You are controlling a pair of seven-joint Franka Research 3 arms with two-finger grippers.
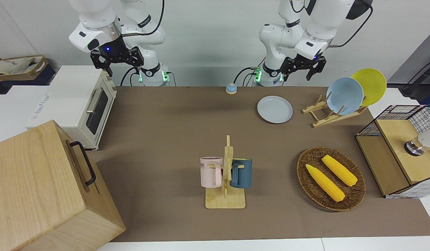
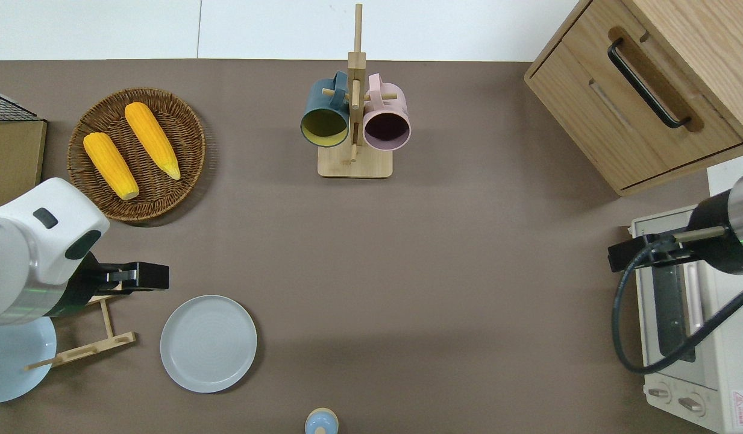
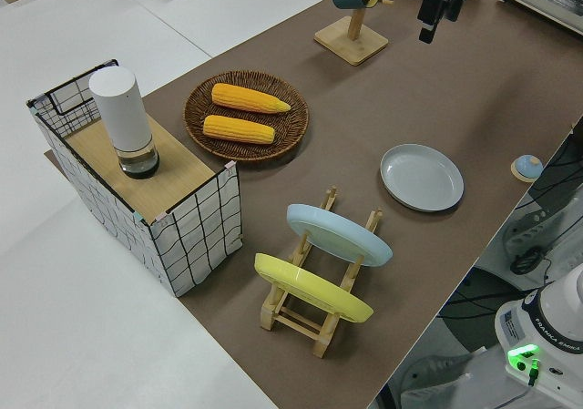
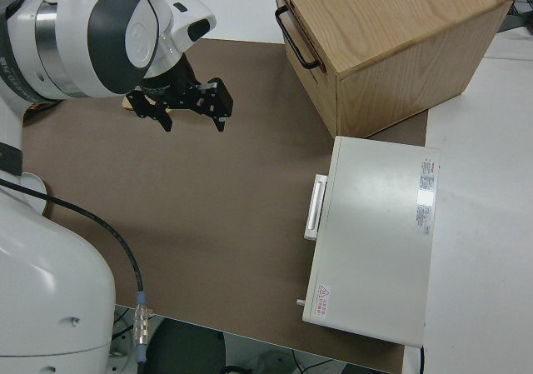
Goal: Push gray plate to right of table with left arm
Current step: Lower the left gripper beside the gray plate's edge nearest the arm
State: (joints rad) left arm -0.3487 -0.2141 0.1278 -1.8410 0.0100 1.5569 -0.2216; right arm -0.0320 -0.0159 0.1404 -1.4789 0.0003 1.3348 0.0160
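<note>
Nothing of the push looks done yet: the gray plate (image 2: 208,343) lies flat and untouched on the desk (image 2: 443,259), close to the edge nearest the robots and toward the left arm's end, and by the task it has the whole stretch of open brown surface to cross toward the right arm's end. A small blue bell (image 2: 321,421) sits at that same near edge, toward the middle of the desk from the plate, and the wooden rack (image 1: 328,113) holding a blue plate (image 1: 344,95) and a yellow plate (image 1: 370,85) stands just beside the gray plate, toward the left arm's end. The left gripper (image 1: 304,66) hangs in the air, well clear of the desk; the overhead view puts it over the rack's end, beside the gray plate's rim rather than over the plate, at the edge that faces away from the push direction. Its jaws stand apart and hold nothing. That is roughly where a push should start, so what is left, in my judgement, is to lower until the jaws sit against the rim there, then sweep the plate along the desk, keeping clear of the bell and of the mug stand (image 2: 354,120) farther out. The rack is close enough that a careless descent could knock it. The right gripper (image 1: 113,57) is parked, jaws apart and empty.
</note>
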